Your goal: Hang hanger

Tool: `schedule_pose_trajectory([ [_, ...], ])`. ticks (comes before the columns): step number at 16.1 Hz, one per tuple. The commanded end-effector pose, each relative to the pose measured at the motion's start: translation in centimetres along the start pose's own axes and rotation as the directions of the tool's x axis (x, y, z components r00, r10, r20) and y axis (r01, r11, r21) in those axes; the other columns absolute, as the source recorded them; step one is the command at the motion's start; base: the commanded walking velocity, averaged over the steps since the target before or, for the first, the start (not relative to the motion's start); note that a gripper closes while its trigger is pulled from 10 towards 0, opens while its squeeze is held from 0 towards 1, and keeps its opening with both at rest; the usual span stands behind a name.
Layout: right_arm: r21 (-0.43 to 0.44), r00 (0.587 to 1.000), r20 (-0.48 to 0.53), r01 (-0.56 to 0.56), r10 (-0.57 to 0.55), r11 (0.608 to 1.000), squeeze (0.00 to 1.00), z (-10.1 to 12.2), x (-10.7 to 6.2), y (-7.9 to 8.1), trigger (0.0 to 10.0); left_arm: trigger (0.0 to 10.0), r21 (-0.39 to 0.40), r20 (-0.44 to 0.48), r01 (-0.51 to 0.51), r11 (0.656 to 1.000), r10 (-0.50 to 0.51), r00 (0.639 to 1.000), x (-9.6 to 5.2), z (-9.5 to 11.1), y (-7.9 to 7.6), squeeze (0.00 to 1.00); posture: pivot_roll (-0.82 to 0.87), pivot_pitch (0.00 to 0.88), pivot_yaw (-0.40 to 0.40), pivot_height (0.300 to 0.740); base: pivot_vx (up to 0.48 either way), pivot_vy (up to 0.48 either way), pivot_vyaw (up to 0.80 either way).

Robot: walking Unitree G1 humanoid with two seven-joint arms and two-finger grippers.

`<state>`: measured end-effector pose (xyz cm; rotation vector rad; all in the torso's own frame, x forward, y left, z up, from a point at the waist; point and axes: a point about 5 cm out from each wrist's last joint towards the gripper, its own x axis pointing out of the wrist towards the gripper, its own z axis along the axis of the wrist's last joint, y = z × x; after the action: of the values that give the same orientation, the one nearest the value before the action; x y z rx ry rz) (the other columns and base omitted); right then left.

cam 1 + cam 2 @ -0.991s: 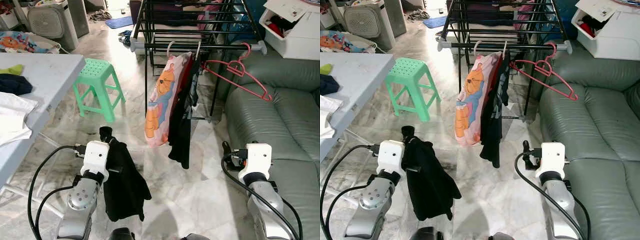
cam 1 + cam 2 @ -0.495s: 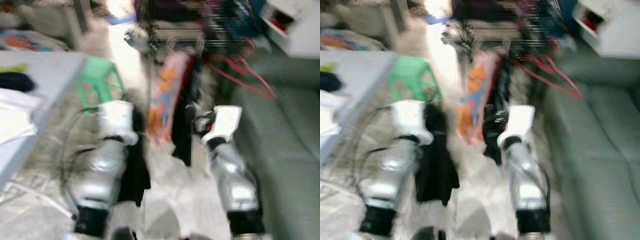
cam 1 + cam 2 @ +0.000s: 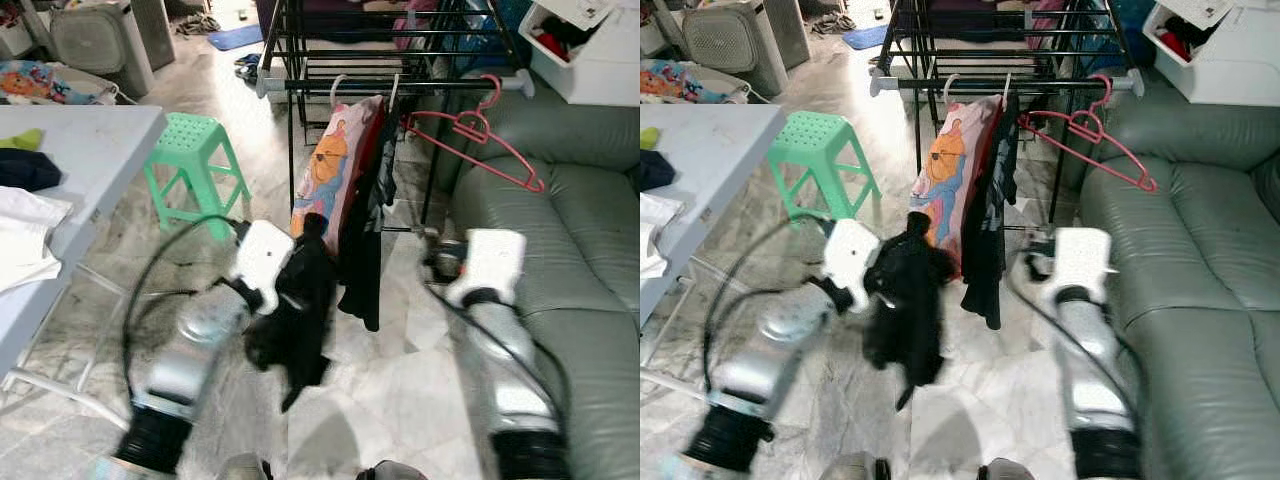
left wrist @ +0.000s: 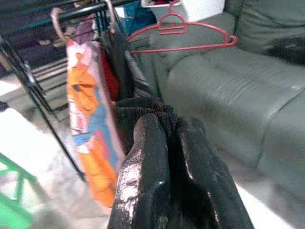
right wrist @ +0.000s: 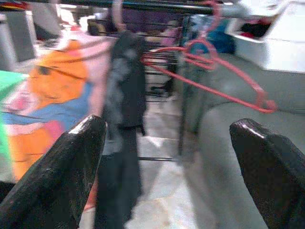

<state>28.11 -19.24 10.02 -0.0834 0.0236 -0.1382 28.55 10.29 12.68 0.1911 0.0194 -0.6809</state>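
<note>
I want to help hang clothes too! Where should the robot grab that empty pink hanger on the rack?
Probably the bare sloping arm of the pink hanger, just below its hook, coming in from the sofa side. Its hook sits over the rack's rail, so lifting up would free it. The open right gripper already faces it, and no cloth covers its thin arms.

Two silver metal arms showing ribbed black cuffs near the elbows, white boxy wrist housings sitting behind the jaws, black cables looping beside each forearm, long glossy black fingers [image 4: 143, 186] catching highlights, right gripper [image 5: 167, 176] likewise black.
</note>
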Motion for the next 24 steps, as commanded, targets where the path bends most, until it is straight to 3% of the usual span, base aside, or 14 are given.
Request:
schedule_pose_trajectory([
  [1, 0.017, 1.0, 0.002, 0.022, -0.022, 1.0, 0.0, 0.1, -0.3, -0.5, 10.0, 10.0, -0.008, 0.015, -0.012, 1.0, 0.012, 1.0, 0.1, 0.5, 0.9, 0.0, -0.05, 0.015, 0.035, 0.74, 0.0, 0.0, 0.0],
  [8, 0.026, 1.0, -0.001, 0.006, -0.006, 1.0, 0.0, 0.0, -0.6, 0.4, 10.0, 10.0, 0.021, 0.042, 0.108, 0.994, -0.109, 0.993, 0.4, 1.3, 0.5, 0.0, -0.06, 0.019, 0.042, 0.74, 0.0, 0.281, -0.69],
  [13, 0.023, 1.0, 0.012, 0.013, -0.013, 1.0, 0.0, 0.3, -0.4, 0.3, 10.0, 10.0, 0.035, 0.066, 0.159, 0.987, -0.161, 0.985, 0.6, 1.8, -0.2, 0.0, -0.06, 0.026, 0.046, 0.74, 0.317, 0.334, -0.75],
  [17, 0.009, 0.999, 0.032, 0.019, -0.02, 1.0, 0.0, 0.6, -0.2, 0.3, 10.0, 10.0, 0.063, 0.088, 0.205, 0.977, -0.21, 0.974, 0.6, 2.2, -1.2, 0.0, -0.06, 0.03, 0.047, 0.74, 0.434, 0.072, 0.0],
  [24, -0.052, 0.998, 0.066, -0.001, 0.004, 0.999, 0.0, 1.1, 0.1, 0.4, 10.0, 10.0, 0.034, 0.113, 0.214, 0.976, -0.216, 0.97, 0.7, 2.4, -2.2, 0.0, -0.06, 0.037, 0.042, 0.74, 0.454, 0.0, 0.0],
])
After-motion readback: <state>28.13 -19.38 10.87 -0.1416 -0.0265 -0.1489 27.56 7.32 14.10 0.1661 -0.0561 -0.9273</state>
